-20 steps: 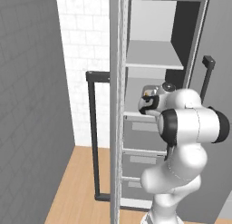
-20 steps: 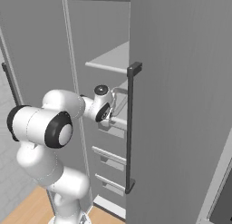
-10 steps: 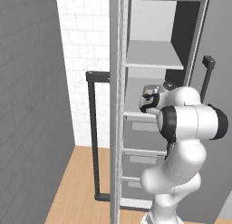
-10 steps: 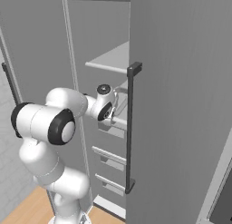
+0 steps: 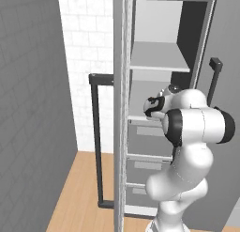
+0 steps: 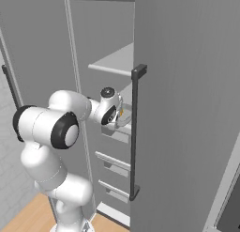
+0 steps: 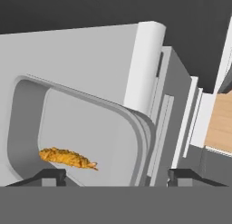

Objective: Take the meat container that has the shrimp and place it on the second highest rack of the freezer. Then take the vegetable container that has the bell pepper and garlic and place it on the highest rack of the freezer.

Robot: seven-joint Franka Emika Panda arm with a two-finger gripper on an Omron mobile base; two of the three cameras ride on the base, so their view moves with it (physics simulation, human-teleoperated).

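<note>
The meat container (image 7: 143,128) is a pale tray with rounded corners, and one orange shrimp (image 7: 68,157) lies on its floor. It rests on a light grey freezer rack (image 7: 81,51). My gripper (image 7: 118,177) is open, its fingertips (image 7: 52,175) set wide apart at the container's near side; whether they touch the rim cannot be made out. From the base views the hand (image 5: 153,106) reaches in at the level of the second rack from the top (image 5: 140,97), below the highest rack (image 5: 159,62). The gripper (image 6: 123,117) sits just over that rack's front edge.
The freezer's open left door, with its dark handle (image 5: 96,132), stands close to the arm's left. A grey door with a dark handle (image 6: 136,132) is close on the right. Drawers (image 6: 112,165) lie below the hand. Wooden floor (image 5: 79,193) is underneath.
The arm's elbow has shifted slightly; the hand has stayed at the same rack.
</note>
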